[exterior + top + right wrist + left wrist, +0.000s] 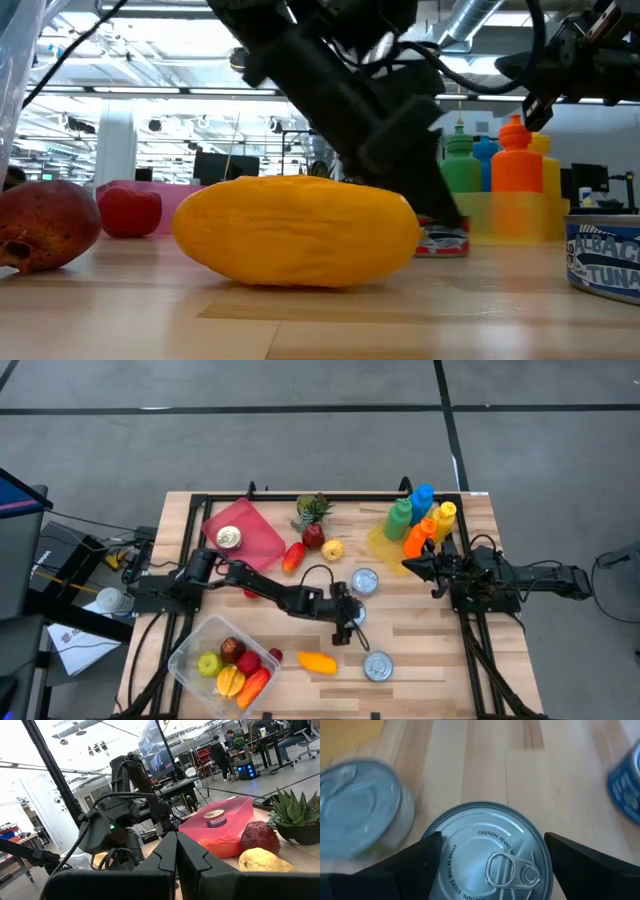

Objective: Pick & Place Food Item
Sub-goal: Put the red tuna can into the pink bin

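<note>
The wooden tabletop [420, 680] carries a spread of food: a clear plastic bin [190, 670] near the front left corner already holding several fruits, a pink tray [262, 535] at the back with a small tin on it, a cluster of coloured bottles [420, 518] at the back right, and loose pieces between them, among them an orange-yellow fruit [317, 661] just beside the bin. The left arm reaches from its base out across the middle of the tabletop, and its left hand [347, 622] hangs over a silver can [487, 857] standing upright there; the left wrist view shows the two dark fingers [422, 862] spread wide, one on each side of the pull-tab lid, flanking the can but not visibly pressing on it, so nothing is held yet. Two more cans stand near: one [364, 581] towards the back, one [378, 665] towards the front. The right hand [418, 565] waits at the right side near the bottles, its fingers pressed together and empty. The step in hand looks like the approach to a grasp on the middle can. The next move probably calls for settling the fingers low enough to straddle the can's wall, closing squarely, then lifting straight up so the neighbouring cans are not knocked, before carrying it towards the pink tray.
</note>
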`<state>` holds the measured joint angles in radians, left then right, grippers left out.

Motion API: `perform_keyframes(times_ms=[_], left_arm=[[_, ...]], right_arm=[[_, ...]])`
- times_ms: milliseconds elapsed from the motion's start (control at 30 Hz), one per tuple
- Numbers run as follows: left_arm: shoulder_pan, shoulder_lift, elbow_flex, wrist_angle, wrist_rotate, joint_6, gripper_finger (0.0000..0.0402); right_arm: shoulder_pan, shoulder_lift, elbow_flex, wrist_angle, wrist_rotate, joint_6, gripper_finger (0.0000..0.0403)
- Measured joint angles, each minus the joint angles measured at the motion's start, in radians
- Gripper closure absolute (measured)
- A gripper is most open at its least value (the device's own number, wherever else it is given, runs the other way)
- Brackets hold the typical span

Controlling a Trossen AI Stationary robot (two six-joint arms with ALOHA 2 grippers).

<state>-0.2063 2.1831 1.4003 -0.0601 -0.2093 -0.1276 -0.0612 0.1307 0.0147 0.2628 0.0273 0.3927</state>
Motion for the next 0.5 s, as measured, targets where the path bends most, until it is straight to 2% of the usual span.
perform_keyframes(times_ms=[167,333,500], left_arm=[[-0.048,-0.099,-0.057,-0.157,-0.129,-0.035,0.0069],[-0.056,-0.209,-0.164,-0.216,-0.140,-0.193,0.0070],[-0.054,-0.307,-0.264,-0.207,-0.143,-0.303,0.0069]], right_arm=[[0.000,0.000,0.000,0.003,0.000,0.000,0.0403],[0.000,0.000,0.000,0.000,0.000,0.000,0.0403],[0.000,0.000,0.000,0.000,0.000,0.000,0.0403]])
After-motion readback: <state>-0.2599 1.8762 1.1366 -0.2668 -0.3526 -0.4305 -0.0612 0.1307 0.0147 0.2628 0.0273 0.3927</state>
